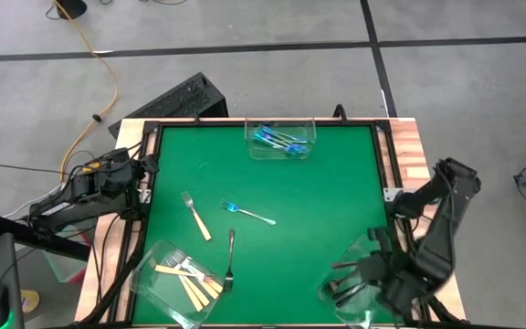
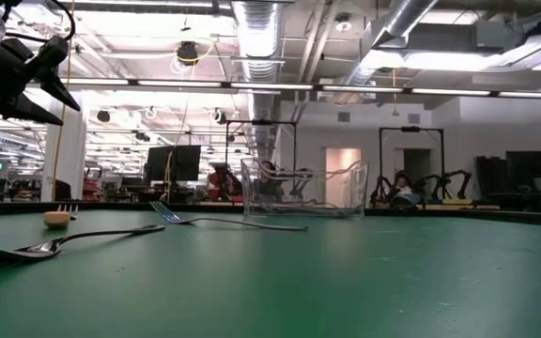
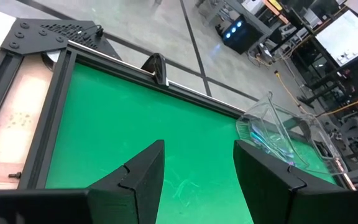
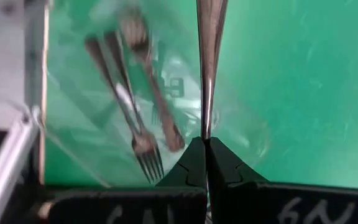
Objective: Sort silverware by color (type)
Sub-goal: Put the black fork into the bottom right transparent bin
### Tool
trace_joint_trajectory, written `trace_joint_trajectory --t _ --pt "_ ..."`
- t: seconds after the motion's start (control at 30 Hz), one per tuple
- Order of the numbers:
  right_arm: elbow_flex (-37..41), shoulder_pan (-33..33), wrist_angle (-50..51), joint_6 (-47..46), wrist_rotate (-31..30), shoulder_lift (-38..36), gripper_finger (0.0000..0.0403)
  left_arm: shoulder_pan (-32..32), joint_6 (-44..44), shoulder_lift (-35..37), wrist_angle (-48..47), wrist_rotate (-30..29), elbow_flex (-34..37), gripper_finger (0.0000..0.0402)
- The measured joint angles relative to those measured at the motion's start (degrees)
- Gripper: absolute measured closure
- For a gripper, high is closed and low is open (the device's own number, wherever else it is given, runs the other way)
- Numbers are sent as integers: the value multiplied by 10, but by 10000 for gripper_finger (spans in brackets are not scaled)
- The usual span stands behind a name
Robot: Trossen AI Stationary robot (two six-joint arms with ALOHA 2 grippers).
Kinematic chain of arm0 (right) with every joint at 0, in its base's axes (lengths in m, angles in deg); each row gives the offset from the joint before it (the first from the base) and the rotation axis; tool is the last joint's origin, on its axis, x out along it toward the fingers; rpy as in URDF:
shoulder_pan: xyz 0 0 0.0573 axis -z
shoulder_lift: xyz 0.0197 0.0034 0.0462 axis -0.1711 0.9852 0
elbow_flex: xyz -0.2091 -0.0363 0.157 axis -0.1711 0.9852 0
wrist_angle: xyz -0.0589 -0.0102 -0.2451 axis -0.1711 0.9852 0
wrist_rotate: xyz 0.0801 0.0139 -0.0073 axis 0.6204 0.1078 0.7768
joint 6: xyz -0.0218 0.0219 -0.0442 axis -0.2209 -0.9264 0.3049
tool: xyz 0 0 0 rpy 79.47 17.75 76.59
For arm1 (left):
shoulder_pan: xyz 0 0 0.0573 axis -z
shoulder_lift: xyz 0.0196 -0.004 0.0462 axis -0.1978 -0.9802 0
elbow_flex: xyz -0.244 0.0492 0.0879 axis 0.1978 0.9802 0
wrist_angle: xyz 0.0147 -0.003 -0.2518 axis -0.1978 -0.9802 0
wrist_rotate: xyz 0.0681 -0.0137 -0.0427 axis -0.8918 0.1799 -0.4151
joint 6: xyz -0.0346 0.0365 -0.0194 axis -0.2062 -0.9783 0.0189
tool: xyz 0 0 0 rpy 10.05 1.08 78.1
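Note:
My right gripper (image 4: pixel 205 142) is shut on a dark grey metal fork (image 4: pixel 209 56). It hangs above the clear tub (image 1: pixel 359 274) at the table's near right, where other dark grey forks (image 4: pixel 132 106) lie. My left gripper (image 3: pixel 197 180) stands open with nothing in it at the table's left edge (image 1: pixel 144 169). A tan-handled fork (image 1: pixel 196 217), a blue-handled fork (image 1: pixel 249 214) and a dark grey fork (image 1: pixel 230 260) lie flat on the green mat. My right gripper pinches the dark grey fork's slim shaft (image 4: pixel 206 127) between its two fingertips. The fingers come from above, pointing steeply down. The fork runs on past the fingertips, lifted clear above the near-right tub. Which end of it is held, I cannot tell.
A clear tub (image 1: pixel 281 139) with blue-handled forks stands at the far edge's middle. Another clear tub (image 1: pixel 179 279) with tan-handled forks stands at the near left. A black frame (image 1: pixel 150 137) borders the mat. The mat's far left and right middle are bare.

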Motion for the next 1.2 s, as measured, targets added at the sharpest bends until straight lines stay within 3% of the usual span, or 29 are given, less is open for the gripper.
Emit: trace_joint_trajectory --t 0.13,0.33,0.73,1.2 --pt "45 -48 -15 -5 4 0 397 0 0 0 0 -1 0 226" --pt "112 -64 -86 60 32 0 397 0 0 0 -3 -2 0 226" --pt "204 -29 -248 226 65 0 397 0 0 0 -2 -2 0 226" --pt "313 -9 -380 288 114 1 397 0 0 0 -2 -2 0 226"
